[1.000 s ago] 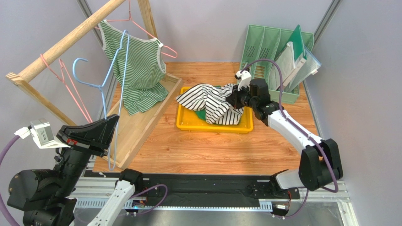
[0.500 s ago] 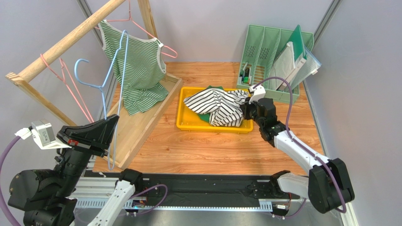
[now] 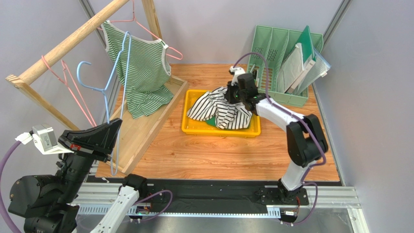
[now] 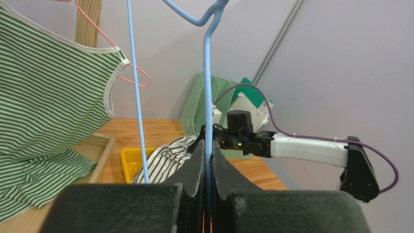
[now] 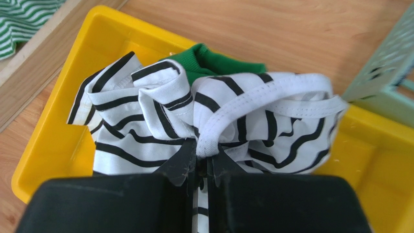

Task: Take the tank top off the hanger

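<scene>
Clenching tightly, the left fingers (image 4: 208, 154) grasp the thin wire of the blue hanger (image 4: 208, 87), with no gap visible between the two black pads. This hanger is bare and stands almost upright from the grip, its hook at the top, next to the wooden rack (image 3: 68, 43).

The right fingers (image 5: 204, 162) are also closed. They pinch a fold of the black-and-white striped tank top (image 5: 146, 121) near its white hem band, and the cloth is bunched up in front of them. The tank top is off the blue hanger and well apart from it, on the other side of the desk (image 3: 218, 155). It hangs from the right fingers above the yellow tray (image 5: 46, 160), and its lower part spreads into the tray. I cannot tell how much of its weight rests there.

Inside the tray, under the striped cloth, lies a plain green garment (image 5: 218, 63); only its edge shows. Behind the tray stands a pale green file rack (image 3: 272, 43) with several compartments. The ones at the right side hold leaning folders (image 3: 297, 63).

On the wooden rack a green-striped tank top (image 3: 143, 73) hangs on a pink hanger (image 3: 174, 51), and its lower end touches the wooden base board (image 3: 146, 126).
</scene>
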Controlling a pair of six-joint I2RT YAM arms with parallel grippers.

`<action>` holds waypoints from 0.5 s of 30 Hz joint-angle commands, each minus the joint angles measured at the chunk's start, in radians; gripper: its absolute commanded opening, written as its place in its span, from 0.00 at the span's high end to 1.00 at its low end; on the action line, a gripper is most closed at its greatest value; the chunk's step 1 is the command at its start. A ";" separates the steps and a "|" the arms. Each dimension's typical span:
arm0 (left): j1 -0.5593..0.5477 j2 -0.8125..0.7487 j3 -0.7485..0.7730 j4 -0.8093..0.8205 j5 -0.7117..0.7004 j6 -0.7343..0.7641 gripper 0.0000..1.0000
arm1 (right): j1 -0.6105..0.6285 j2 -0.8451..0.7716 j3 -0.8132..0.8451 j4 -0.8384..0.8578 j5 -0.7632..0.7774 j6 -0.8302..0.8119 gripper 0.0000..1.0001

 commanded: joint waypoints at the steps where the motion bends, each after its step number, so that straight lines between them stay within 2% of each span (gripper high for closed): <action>1: 0.004 -0.005 0.016 0.004 -0.007 0.002 1.00 | 0.075 0.099 0.074 -0.170 0.058 0.103 0.94; 5: 0.004 0.001 0.016 0.001 0.007 -0.005 1.00 | 0.093 0.091 -0.022 -0.141 0.089 0.160 0.92; 8: 0.004 0.003 0.015 0.000 0.004 -0.006 1.00 | 0.093 0.045 -0.043 -0.173 0.179 0.152 0.88; 11: 0.004 0.001 0.007 0.004 -0.007 -0.009 1.00 | 0.091 0.018 0.023 -0.274 0.230 0.137 0.67; 12: 0.004 0.003 0.006 0.007 -0.015 -0.017 1.00 | 0.091 0.010 0.045 -0.330 0.234 0.131 0.52; 15: 0.004 0.000 -0.005 0.012 -0.038 -0.027 1.00 | 0.093 -0.046 0.121 -0.424 0.253 0.140 0.34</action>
